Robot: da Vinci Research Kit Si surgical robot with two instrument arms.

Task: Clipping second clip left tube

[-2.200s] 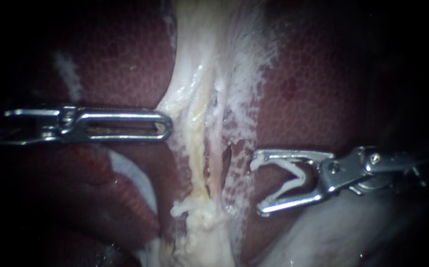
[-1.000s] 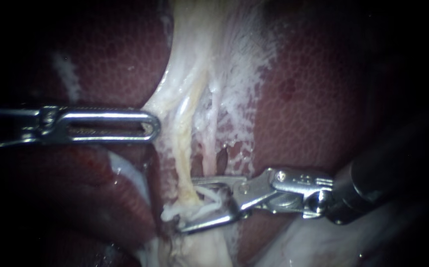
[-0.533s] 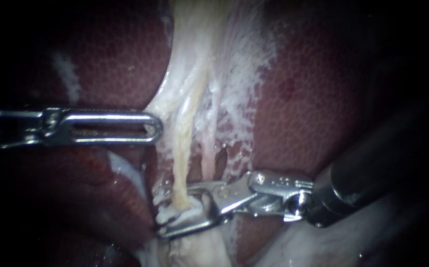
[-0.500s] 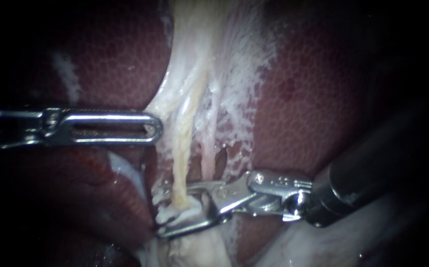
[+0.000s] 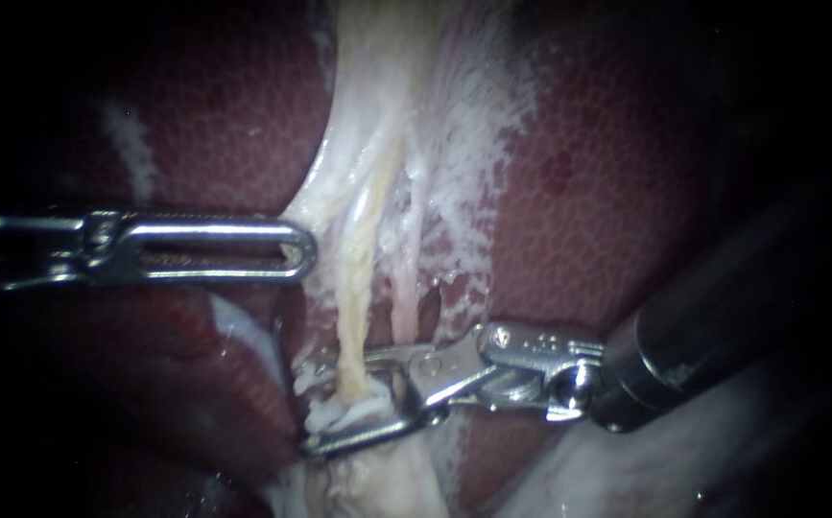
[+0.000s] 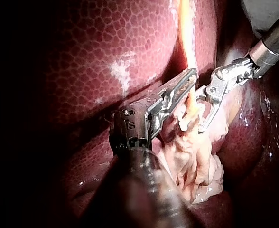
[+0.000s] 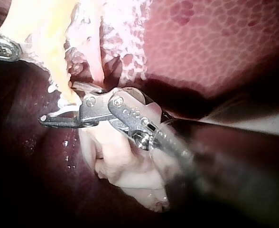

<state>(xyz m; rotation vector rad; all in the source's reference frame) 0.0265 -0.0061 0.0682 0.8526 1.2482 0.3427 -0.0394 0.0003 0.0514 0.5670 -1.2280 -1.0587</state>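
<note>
Dark red, mottled liver (image 5: 588, 192) is filling the background of the endoscope view, with a band of pale tissue (image 5: 454, 125) running over it from 12 o'clock down to 6 o'clock.

Left instrument (image 5: 298, 251): shaft is entering from 9 o'clock. Its slotted jaws are lying together, pinching the edge of the pale tissue at their tip, and the tissue is drawing to a point there.

Left tube (image 5: 350, 317): yellowish, it is descending through the pale tissue just past that tip toward 6 o'clock. A pinker tube (image 5: 404, 312) is running just beside it on the 3 o'clock side.

Right instrument (image 5: 341, 398): shaft is entering from 3 o'clock. Its jaws are straddling the low end of the left tube, one from the 12 o'clock side and one from the 6 o'clock side. They are bearing on a white clip (image 5: 334, 414) seated between them, and the clip is sitting around the left tube. The right wrist view is showing the same hold.
</note>
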